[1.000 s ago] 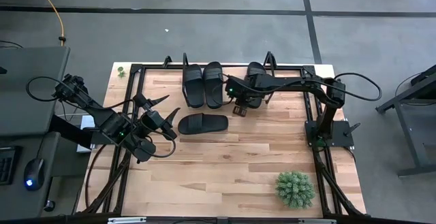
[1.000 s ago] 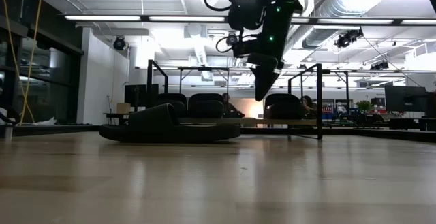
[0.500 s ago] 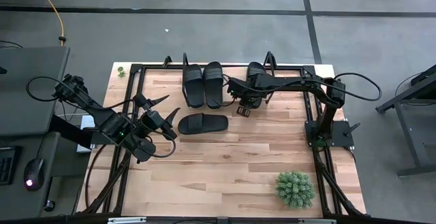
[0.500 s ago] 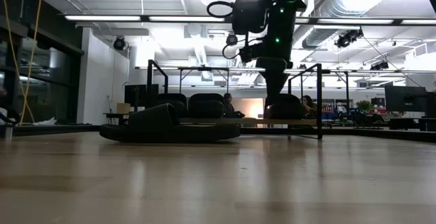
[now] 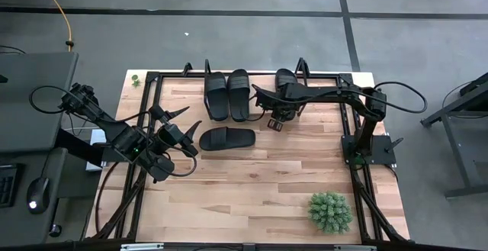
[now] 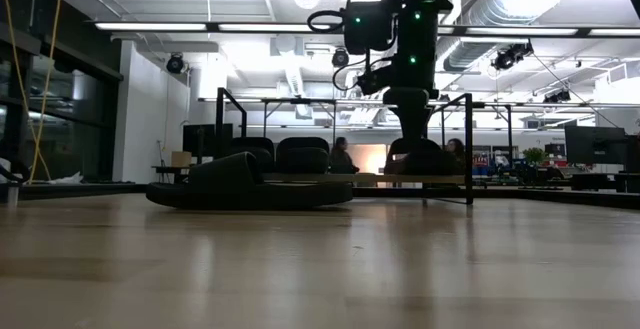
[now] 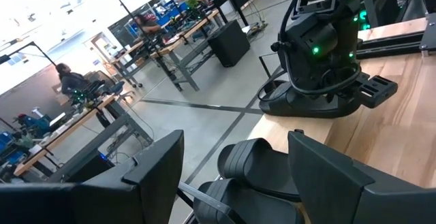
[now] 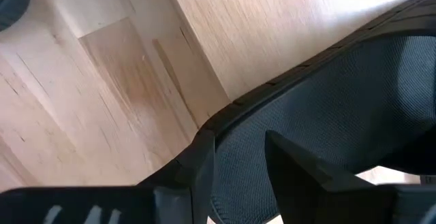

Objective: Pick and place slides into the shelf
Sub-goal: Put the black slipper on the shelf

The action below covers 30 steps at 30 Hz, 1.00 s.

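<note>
Two black slides [image 5: 227, 94] lie side by side on the shelf [image 5: 263, 92], a light board with black tube uprights at the table's far edge. A third slide [image 5: 287, 78] lies on the board to their right. My right gripper [image 5: 279, 107] stands upright over that slide's near end [image 6: 415, 156], part open. The fourth slide [image 5: 227, 138] rests sole-down on the tabletop in front of the shelf [image 6: 245, 184]. My left gripper [image 5: 187, 120] waits open to its left, above the table, with that slide ahead of its fingers [image 7: 262, 173]. My right gripper has the third slide's rim [image 8: 225, 118] at its near end between its two fingers. One finger [image 8: 180, 176] is outside the rim, the other [image 8: 306, 166] on the textured footbed. It comes from above, pointing down. The slide lies flat on the shelf board.
A green plant [image 5: 329, 211] stands near the table's near right corner and a small green object [image 5: 135, 79] at the far left corner. Black frame rails [image 5: 145, 121] run along the table's sides. Bare wood lies across the table's near half. People sit in the room behind.
My right gripper has shifted a little toward the table's right, over the third slide's near end. It has tipped from a slant to upright. The slide has stayed on the shelf board. The left arm has kept still.
</note>
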Each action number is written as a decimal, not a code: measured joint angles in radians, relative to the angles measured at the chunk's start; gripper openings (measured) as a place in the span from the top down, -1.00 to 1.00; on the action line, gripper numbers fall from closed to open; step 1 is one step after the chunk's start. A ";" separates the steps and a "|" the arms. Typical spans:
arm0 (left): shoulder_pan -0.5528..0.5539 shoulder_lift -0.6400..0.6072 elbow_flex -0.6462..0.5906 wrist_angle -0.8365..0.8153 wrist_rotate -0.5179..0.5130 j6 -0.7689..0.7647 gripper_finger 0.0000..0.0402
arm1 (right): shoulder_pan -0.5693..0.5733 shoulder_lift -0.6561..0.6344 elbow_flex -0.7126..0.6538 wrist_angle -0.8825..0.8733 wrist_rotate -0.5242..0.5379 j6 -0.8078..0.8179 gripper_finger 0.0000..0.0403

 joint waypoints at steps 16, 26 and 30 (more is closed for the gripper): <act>0.000 0.000 0.000 0.000 0.000 0.000 -0.22 | 0.000 0.000 0.000 -0.061 0.078 0.044 0.41; 0.000 0.000 0.000 0.000 0.000 0.000 -0.22 | 0.015 0.000 0.000 0.035 0.070 -0.014 0.41; 0.000 0.000 0.000 0.000 0.000 0.000 -0.22 | 0.026 0.000 0.000 0.052 0.069 -0.030 0.41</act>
